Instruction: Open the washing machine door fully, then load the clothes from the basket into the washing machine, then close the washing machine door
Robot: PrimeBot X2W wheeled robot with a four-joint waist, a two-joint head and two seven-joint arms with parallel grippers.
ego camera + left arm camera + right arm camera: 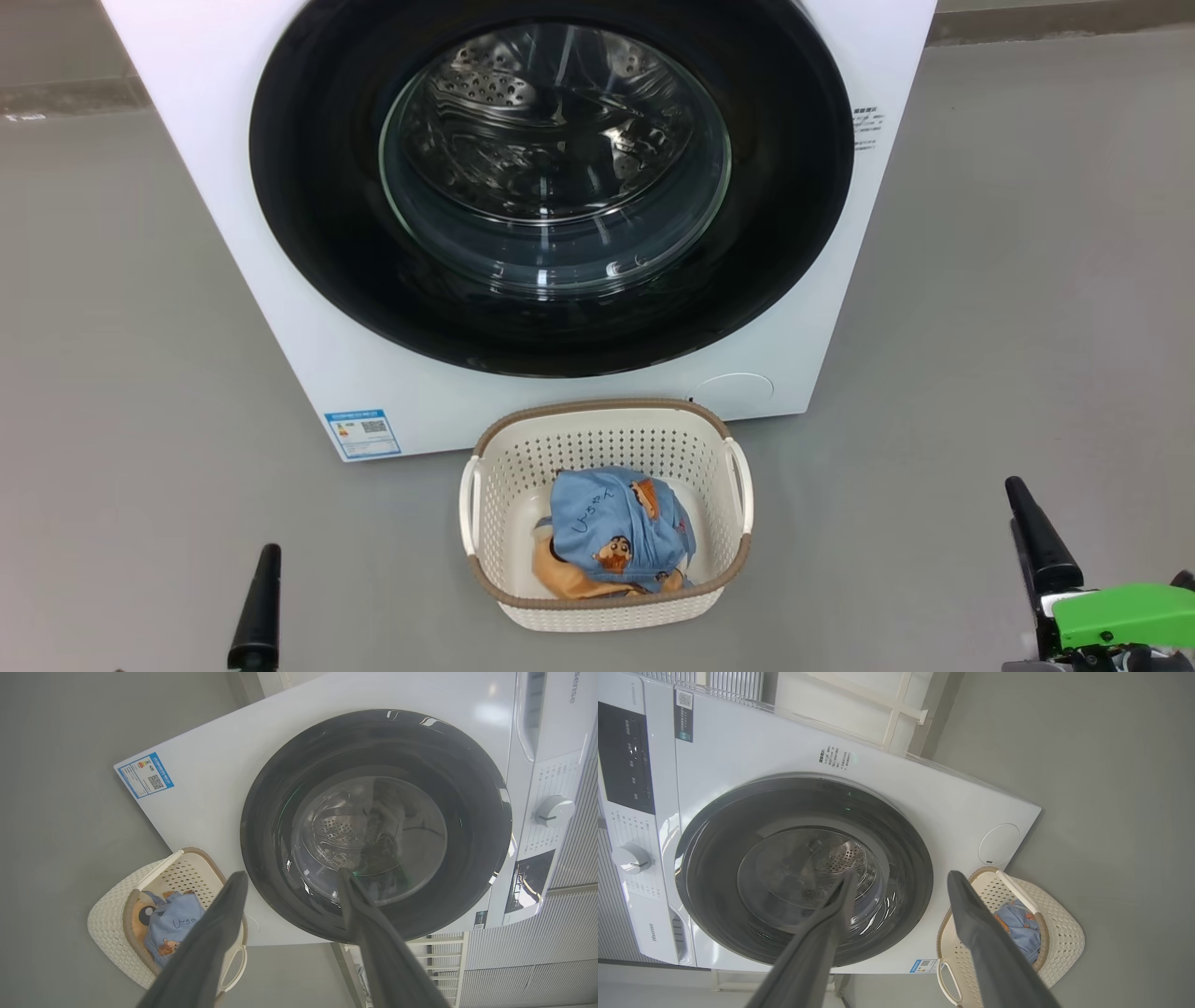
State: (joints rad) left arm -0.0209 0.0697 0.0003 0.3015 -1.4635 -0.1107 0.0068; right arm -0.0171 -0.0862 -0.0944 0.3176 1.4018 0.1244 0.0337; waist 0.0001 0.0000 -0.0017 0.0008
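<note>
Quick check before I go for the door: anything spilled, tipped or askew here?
Nothing stands out. The door is shut on the washer, the basket stands upright in front of it, and the clothes lie bundled inside the basket.

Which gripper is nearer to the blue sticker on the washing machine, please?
Left. The left gripper hangs before the blue sticker, slightly left; the right gripper is far to its right, past the basket.

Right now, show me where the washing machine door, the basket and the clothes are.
washing machine door (553, 177): head view, on its clear glass window.
basket (605, 446): head view, on its perforated back wall.
clothes (607, 523): head view, on the light blue printed fabric.
</note>
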